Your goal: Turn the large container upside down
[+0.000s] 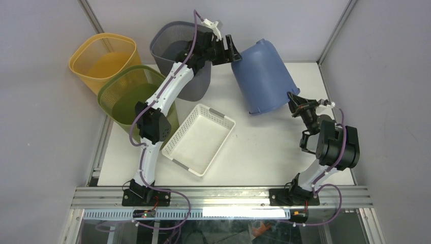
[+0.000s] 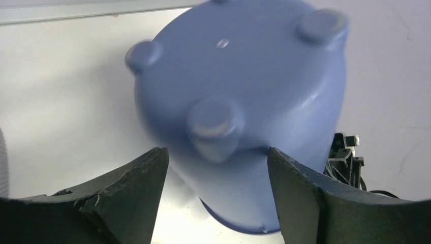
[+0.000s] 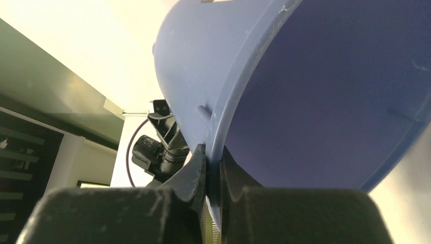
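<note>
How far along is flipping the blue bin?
Partly done: the blue bin is tipped well over, its footed base facing the open left hand, which grips nothing. In hand: the right hand is shut on its rim. Left: set the opening flat on the table and release.

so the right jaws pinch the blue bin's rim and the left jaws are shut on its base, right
Not shut: the left wrist view shows the left gripper open, jaws apart by the base of the blue bin. The right gripper does pinch the rim.
</note>
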Controlling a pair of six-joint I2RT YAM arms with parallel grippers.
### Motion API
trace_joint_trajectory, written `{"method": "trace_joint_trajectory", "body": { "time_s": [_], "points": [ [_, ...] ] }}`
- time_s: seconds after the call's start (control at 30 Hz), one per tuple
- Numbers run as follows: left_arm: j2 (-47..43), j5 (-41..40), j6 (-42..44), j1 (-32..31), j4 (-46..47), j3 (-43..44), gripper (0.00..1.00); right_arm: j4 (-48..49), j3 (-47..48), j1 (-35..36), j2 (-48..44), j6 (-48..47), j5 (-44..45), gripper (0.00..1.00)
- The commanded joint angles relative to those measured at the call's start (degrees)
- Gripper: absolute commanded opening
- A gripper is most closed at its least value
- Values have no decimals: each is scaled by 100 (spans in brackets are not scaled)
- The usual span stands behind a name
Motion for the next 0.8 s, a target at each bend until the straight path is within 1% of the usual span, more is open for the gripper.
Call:
{"method": "trace_joint_trajectory", "body": {
  "time_s": [0.0, 0.03, 0.13, 0.2, 0.23, 0.27, 0.33, 0.43, 0.53, 0.63, 0.77],
  "points": [
    [111, 234, -344, 34, 390, 167, 72, 883, -240, -6, 316, -595, -433, 0],
    [119, 254, -364, 34, 404, 158, 71, 885, -247, -6, 338, -598, -443, 0],
    [82, 332, -382, 30, 442, 128, 58, 886, -257, -12, 355, -607, -460, 0],
    [29, 385, -397, 34, 505, 48, 54, 885, -235, -15, 362, -607, -469, 0],
    [-9, 393, -411, 29, 547, -11, 55, 882, -213, -15, 371, -607, -483, 0],
    [-46, 398, -431, 33, 603, -70, 57, 884, -186, -15, 373, -607, -502, 0],
    [-127, 386, -461, 35, 704, -124, 64, 879, -140, -15, 373, -612, -558, 0],
    [-269, 171, -502, 33, 841, -117, 69, 878, -118, -28, 421, -616, -614, 0],
    [-412, -180, -543, 34, 910, -118, 68, 877, -149, -41, 474, -659, -657, 0],
    [-508, -456, -627, 34, 927, -150, 64, 879, -160, -41, 488, -709, -709, 0],
    [-662, -688, -881, 34, 1138, -434, 63, 879, -161, -55, 487, -739, -754, 0]
  ]
}}
